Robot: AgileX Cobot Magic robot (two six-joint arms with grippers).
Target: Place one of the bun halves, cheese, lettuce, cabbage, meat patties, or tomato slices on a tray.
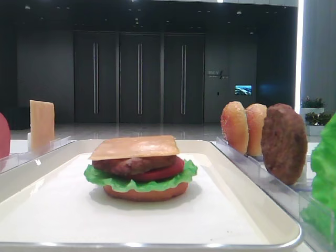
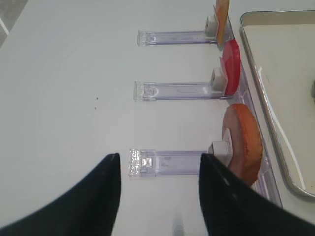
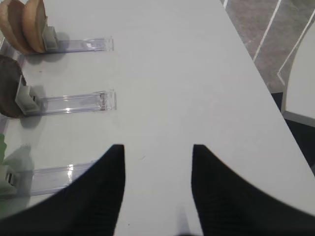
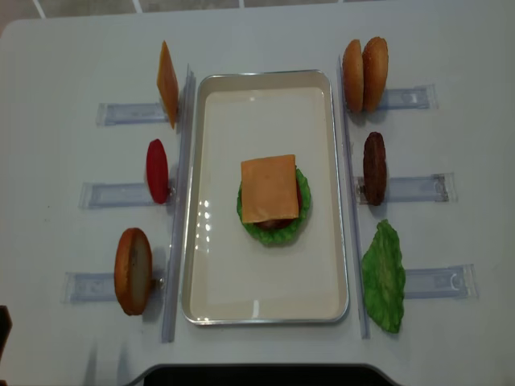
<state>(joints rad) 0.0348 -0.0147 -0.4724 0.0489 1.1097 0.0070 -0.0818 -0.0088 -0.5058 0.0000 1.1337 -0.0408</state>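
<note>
Cheese (image 4: 269,188): flat square slice on top of the stack, in the middle of the tray (image 4: 322,310); nothing covers it.
Stack beneath: meat patty, tomato slice, ruffled lettuce (image 1: 140,181) and a bun half at the bottom, as the low side view shows.
Spare cheese: one more slice (image 4: 167,84) stands on edge in the far left rack.
Left racks: a tomato slice (image 4: 158,171) in the middle one, a bun half (image 4: 133,270) in the near one, both upright and just beside the tray's left rim.
Right racks: two bun halves (image 4: 364,74) far, a meat patty (image 4: 374,168) in the middle, a lettuce leaf (image 4: 384,276) near.
Left hand (image 2: 158,157): fingers about half open with nothing between them, hovering over the surface (image 2: 74,73) by the near left rack.
Right hand (image 3: 157,147): also only part open and empty, over the bare surface to the right of the right racks.
Progress: the burger looks built up to the cheese layer; it lacks a top bun, so a bun half seems the likely next piece. Neither hand has taken anything yet.
</note>
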